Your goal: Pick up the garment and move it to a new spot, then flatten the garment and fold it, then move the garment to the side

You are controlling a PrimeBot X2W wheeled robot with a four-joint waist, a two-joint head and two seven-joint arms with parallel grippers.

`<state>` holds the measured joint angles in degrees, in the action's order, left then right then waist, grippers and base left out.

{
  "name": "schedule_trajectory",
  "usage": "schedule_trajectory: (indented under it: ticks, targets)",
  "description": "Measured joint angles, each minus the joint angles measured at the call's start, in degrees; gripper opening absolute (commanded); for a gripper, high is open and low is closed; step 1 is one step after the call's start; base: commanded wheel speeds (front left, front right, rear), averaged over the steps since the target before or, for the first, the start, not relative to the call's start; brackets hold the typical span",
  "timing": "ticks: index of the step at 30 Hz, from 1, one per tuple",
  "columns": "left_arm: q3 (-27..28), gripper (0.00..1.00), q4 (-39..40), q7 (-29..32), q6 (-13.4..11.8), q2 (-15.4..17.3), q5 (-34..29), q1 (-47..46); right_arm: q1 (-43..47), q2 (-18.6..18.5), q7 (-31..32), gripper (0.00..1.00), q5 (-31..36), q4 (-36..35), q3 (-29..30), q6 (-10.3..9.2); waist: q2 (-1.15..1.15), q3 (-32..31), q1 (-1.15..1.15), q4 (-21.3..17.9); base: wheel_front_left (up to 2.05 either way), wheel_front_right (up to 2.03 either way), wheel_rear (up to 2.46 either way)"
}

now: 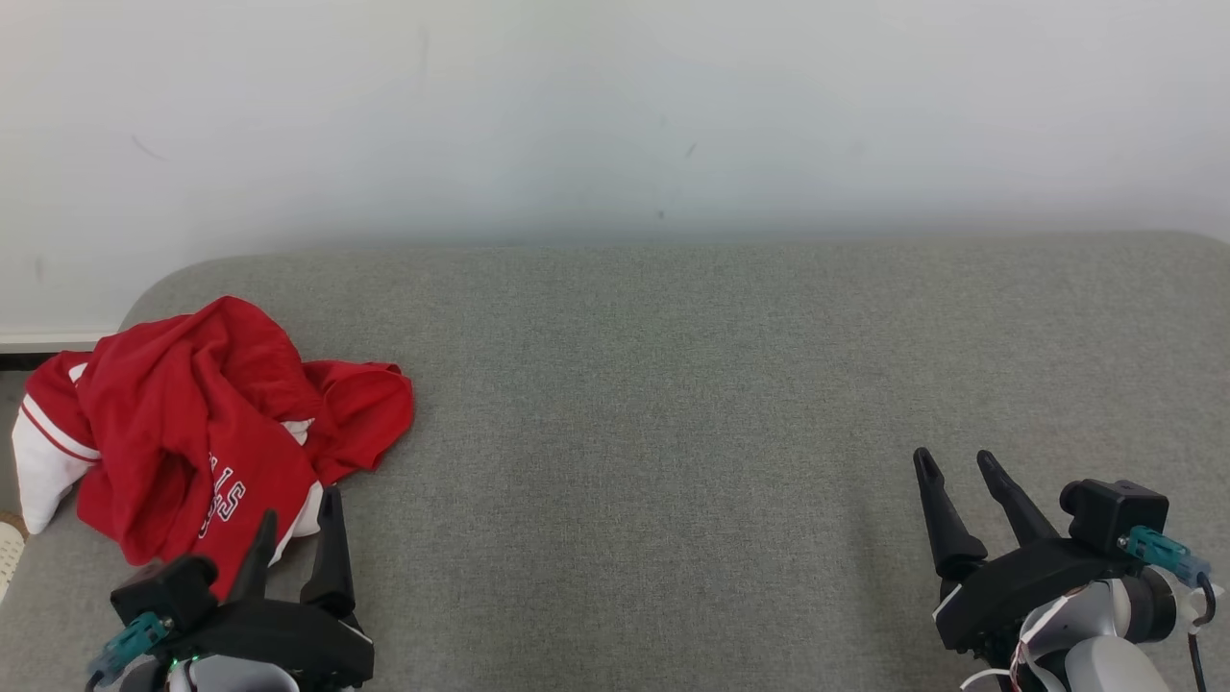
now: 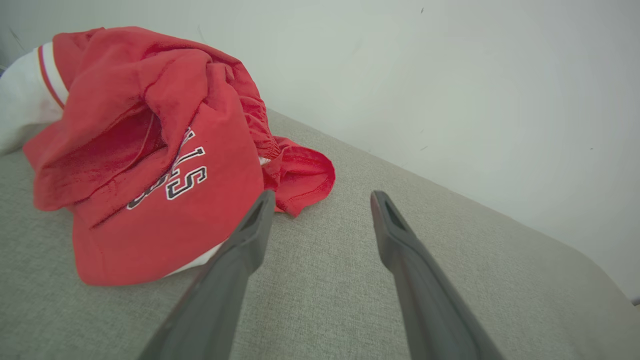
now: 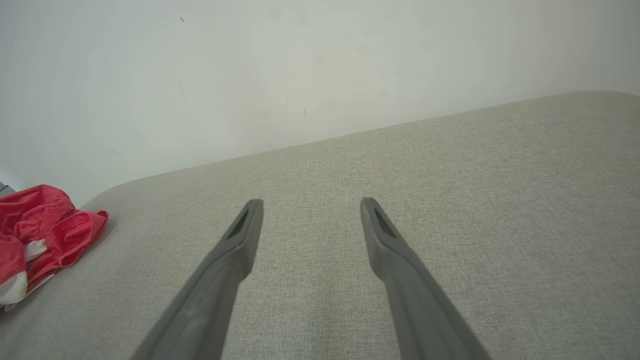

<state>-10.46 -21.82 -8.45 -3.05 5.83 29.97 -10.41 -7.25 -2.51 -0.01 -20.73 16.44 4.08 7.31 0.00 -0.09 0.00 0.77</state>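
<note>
Red garment (image 1: 192,423) lies crumpled in a heap on the near left part of a grey fabric-covered surface (image 1: 653,384), just ahead of the left gripper (image 1: 300,503).

Nearest the robot, that gripper sits at the lower left of the head view with its two dark fingers (image 1: 332,538) spread wide and nothing between them. From the head, one fingertip overlaps the heap's near hem. In the left wrist view the same finger crosses the cloth's lower edge. Whether it touches the fabric cannot be told.

At the lower right the right gripper (image 1: 953,454) is also spread wide and holds nothing. It is well apart from the cloth, with bare grey fabric under and ahead of it.

Just beyond the left fingers, the heap shows a red panel with white block lettering (image 2: 175,180) outlined in dark. A strip of white fabric peeks out along its near edge. Farther on, red folds are piled up, and a gathered red cuff (image 2: 300,175) spills toward the middle of the surface. At the heap's far left a white sleeve (image 1: 43,461) with a thin red stripe hangs near the surface's left edge.

Behind everything, the surface ends in a rounded back edge against a pale wall (image 1: 615,115) carrying a few small dark marks.
</note>
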Motion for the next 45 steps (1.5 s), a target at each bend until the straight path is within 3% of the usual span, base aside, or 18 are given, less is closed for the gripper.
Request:
schedule_trajectory:
  ticks: [45]
  targets:
    - [-4.45, 1.0, 1.53, -1.24, -2.57, 1.74, -11.32, -0.44, 0.26, -0.16, -3.87, 1.0, 14.34, -0.08, -0.82, 0.09, 0.0, -0.32, 0.0, 0.67, 0.0, 0.0, 0.0]
